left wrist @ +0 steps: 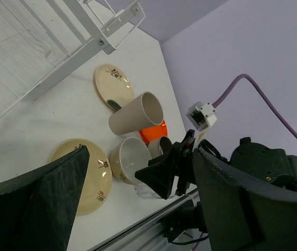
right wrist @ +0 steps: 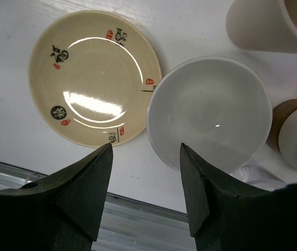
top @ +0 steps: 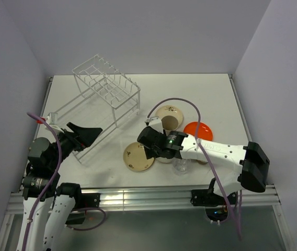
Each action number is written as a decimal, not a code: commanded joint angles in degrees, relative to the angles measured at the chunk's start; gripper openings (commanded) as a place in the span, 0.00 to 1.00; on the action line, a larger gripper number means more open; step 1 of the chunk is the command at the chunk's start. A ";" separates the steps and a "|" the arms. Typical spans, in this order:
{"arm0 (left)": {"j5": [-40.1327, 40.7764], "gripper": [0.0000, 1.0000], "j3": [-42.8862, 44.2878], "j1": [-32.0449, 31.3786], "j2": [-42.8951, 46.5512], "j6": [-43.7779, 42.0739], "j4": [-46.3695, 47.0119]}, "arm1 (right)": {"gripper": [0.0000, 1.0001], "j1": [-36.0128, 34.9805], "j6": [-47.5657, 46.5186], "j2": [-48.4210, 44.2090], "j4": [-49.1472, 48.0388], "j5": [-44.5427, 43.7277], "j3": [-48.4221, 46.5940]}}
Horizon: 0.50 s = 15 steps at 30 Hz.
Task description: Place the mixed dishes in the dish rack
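Just ahead of right end effector (right wrist: 144,149), white bowl (right wrist: 209,112)

The dish rack (top: 104,99) stands at the back left of the tabletop (top: 211,99); the dishes cluster to its right, nearer the front; one plate (top: 138,157) lies leftmost, the bowl (right wrist: 209,112) just beside its right edge; behind the bowl comes the tall cup (left wrist: 136,114), then a second plate (left wrist: 114,86); a third plate (top: 198,129) sits farthest right; the glass (top: 180,166) stands nearest the front edge.

Seeing a white matte table (top: 206,97) with a slotted aluminium rail (top: 148,197) running along its near edge. Boxed in by plain pale lavender walls (top: 138,31) at back and both sides. Grey floor (top: 153,232) below the rail.
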State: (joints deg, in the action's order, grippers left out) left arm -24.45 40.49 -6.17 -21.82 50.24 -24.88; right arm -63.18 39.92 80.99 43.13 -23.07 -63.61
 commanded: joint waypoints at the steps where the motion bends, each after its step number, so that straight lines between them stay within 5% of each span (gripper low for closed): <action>1: -1.74 0.87 0.47 0.29 0.73 -0.49 1.24 | 0.61 -0.46 0.68 1.35 -3.58 -1.89 0.86; 15: -2.62 0.88 1.17 0.29 0.47 -0.93 0.01 | 0.53 0.42 0.77 5.50 -6.23 -2.41 2.53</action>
State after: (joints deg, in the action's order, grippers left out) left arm -25.69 40.49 -6.17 -21.82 50.24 -25.17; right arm -63.11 39.97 86.48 38.24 -23.00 -61.49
